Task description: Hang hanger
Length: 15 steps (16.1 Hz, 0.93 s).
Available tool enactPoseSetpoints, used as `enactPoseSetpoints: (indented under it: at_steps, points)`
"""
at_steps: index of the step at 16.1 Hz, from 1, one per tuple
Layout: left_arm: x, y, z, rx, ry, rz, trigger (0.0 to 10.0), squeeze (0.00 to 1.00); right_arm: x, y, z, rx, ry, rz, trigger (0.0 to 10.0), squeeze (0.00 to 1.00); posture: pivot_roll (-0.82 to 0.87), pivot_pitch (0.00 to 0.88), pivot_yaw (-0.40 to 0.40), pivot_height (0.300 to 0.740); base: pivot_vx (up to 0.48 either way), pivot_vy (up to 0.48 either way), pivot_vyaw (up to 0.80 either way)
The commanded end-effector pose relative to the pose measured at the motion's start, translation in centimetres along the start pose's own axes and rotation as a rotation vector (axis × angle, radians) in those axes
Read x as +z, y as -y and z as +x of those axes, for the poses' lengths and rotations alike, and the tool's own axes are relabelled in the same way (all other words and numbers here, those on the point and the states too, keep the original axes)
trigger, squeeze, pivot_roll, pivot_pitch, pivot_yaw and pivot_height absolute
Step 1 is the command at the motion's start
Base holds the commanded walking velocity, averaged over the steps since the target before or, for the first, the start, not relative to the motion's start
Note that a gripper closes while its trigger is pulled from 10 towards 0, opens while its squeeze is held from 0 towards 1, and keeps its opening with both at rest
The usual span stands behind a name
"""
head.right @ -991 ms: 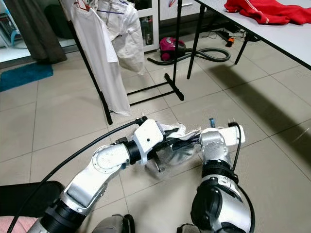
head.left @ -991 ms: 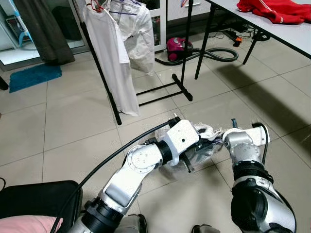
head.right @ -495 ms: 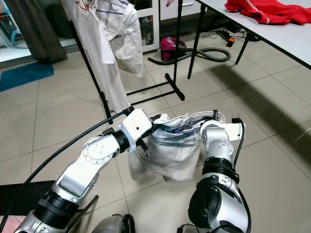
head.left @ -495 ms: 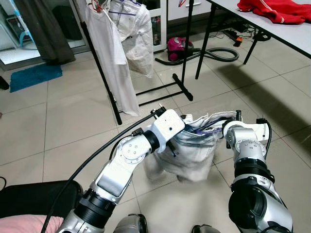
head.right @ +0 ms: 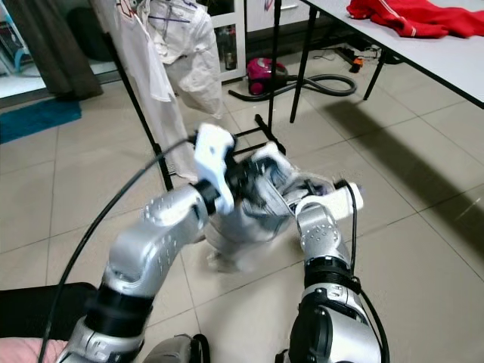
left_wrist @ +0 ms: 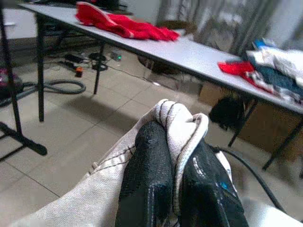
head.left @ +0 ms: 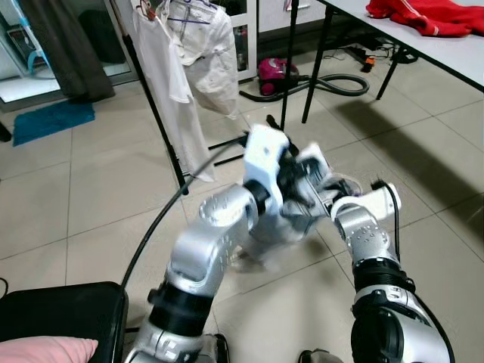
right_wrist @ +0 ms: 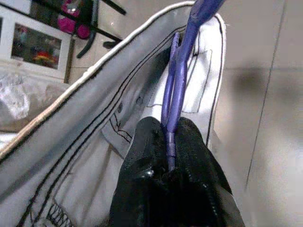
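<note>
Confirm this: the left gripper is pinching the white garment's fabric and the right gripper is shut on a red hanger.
Not quite. The hanger is purple, not red, as the right wrist view shows; the right gripper is shut on it. The left gripper is indeed pinching the white garment.

Red garment [head.left: 423, 15] on the grey table [head.left: 454, 53]; pink vacuum cleaner [head.left: 268, 72] on the tiled floor [head.left: 91, 189].

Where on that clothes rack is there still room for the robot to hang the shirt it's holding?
The left end of the clothes rack is crowded: two white shirts hang there. Its right half, toward the right post beside the table, looks bare. The left pincer pinches the white garment; the right pincer holds its purple hanger.
</note>
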State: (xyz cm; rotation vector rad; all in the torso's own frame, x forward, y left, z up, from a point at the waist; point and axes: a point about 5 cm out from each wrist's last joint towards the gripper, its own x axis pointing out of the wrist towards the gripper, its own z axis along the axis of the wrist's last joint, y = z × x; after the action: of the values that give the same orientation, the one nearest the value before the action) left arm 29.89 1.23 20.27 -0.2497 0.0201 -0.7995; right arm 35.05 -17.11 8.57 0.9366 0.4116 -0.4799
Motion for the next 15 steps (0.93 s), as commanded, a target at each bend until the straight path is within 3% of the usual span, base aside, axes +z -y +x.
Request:
enactPoseSetpoints:
  at_steps: [1,2,3,5,7,8,9,10,12,15]
  points:
    - [4.5,0.4,0.4,-0.012,0.19,0.016,0.0,0.0,-0.8,1.4,0.0,-0.033,-0.022,-0.087,10.0,0.0,0.11,0.064,0.08,0.74,0.0,0.0,0.0]
    - [4.7,-0.1,0.5,0.014,0.19,0.019,0.0,0.0,-0.8,1.3,0.0,-0.025,-0.023,-0.094,10.0,0.0,0.11,0.064,0.08,0.74,0.0,0.0,0.0]
    - [4.3,-3.3,0.4,0.173,0.127,0.176,0.0,0.0,0.4,1.0,-0.4,0.025,-0.005,-0.073,10.0,0.0,0.11,0.063,0.084,0.74,0.0,0.0,0.0]
    - [4.1,-4.7,0.3,0.242,0.103,0.237,0.0,0.0,0.9,0.8,-0.7,0.051,0.003,-0.06,10.0,0.0,0.11,0.062,0.083,0.74,0.0,0.0,0.0]
    - [2.9,-8.3,0.0,0.41,0.032,0.315,0.0,0.0,1.9,-0.6,-1.7,0.181,-0.017,-0.057,10.0,0.0,0.1,0.06,0.084,0.74,0.0,0.0,0.0]
    - [1.8,-11.0,-0.6,0.523,-0.029,0.351,0.0,0.0,2.6,-1.4,-2.9,0.281,-0.034,-0.075,10.0,0.0,0.09,0.058,0.085,0.74,0.0,0.0,0.0]
    - [0.8,-12.6,-0.9,0.577,-0.083,0.375,0.0,0.0,3.0,-1.8,-3.8,0.333,-0.039,-0.091,10.0,0.0,0.08,0.056,0.088,0.74,0.0,0.0,0.0]
    - [0.5,-13.1,-1.1,0.591,-0.098,0.383,0.0,0.0,3.2,-1.9,-4.2,0.348,-0.039,-0.094,10.0,0.0,0.08,0.056,0.088,0.74,0.0,0.0,0.0]
    - [-3.0,-14.2,-2.1,0.629,-0.238,0.42,0.0,0.0,4.6,-2.5,-6.1,0.426,-0.013,-0.089,10.0,0.0,0.06,0.051,0.093,0.74,0.0,0.0,0.0]
    - [-5.6,-14.0,-2.4,0.628,-0.294,0.435,0.0,0.0,5.8,-2.9,-7.6,0.48,0.009,-0.095,10.0,0.0,0.04,0.047,0.093,0.74,0.0,0.0,0.0]
